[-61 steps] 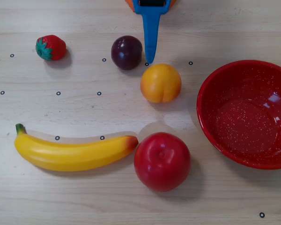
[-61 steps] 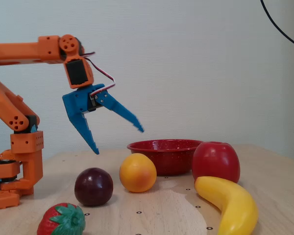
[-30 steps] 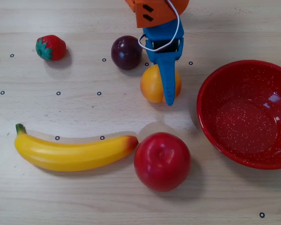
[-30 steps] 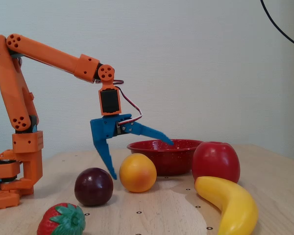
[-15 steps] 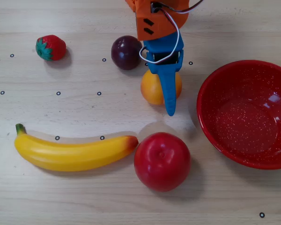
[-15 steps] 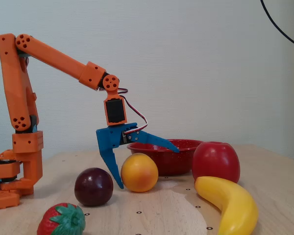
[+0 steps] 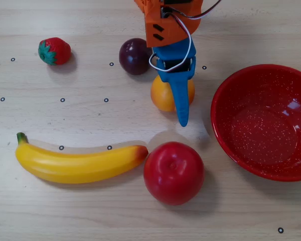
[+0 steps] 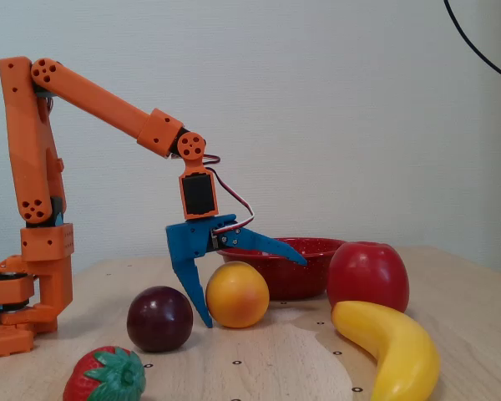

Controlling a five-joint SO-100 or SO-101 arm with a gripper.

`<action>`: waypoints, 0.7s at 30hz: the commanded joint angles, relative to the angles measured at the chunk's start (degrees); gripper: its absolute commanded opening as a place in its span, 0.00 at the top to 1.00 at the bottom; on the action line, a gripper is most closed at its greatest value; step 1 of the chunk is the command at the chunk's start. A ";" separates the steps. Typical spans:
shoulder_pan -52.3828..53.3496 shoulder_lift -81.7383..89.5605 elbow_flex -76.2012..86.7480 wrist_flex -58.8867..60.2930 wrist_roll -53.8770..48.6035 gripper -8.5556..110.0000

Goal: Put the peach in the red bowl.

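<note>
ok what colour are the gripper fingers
Blue; the gripper fingers show best in the fixed view.

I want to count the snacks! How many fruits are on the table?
5: strawberry top left, plum beside the peach under the gripper, banana and apple in front. None seems hidden.

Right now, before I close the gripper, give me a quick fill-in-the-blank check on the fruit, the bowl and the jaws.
1. The gripper stands ____ with its jaws straddling the peach.
2. The red bowl holds ____ fruit.
3. In the overhead view, the fruit touching the banana's tip is the ____.
4. In the fixed view, the dark fruit just left of the peach is the ____.

Missing words: open; no; apple; plum.
</note>
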 commanded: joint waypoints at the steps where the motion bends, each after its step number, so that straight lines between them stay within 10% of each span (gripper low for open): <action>1: -1.14 0.88 -1.85 -1.49 0.79 0.40; 21: -1.93 0.97 -0.53 -2.81 1.49 0.42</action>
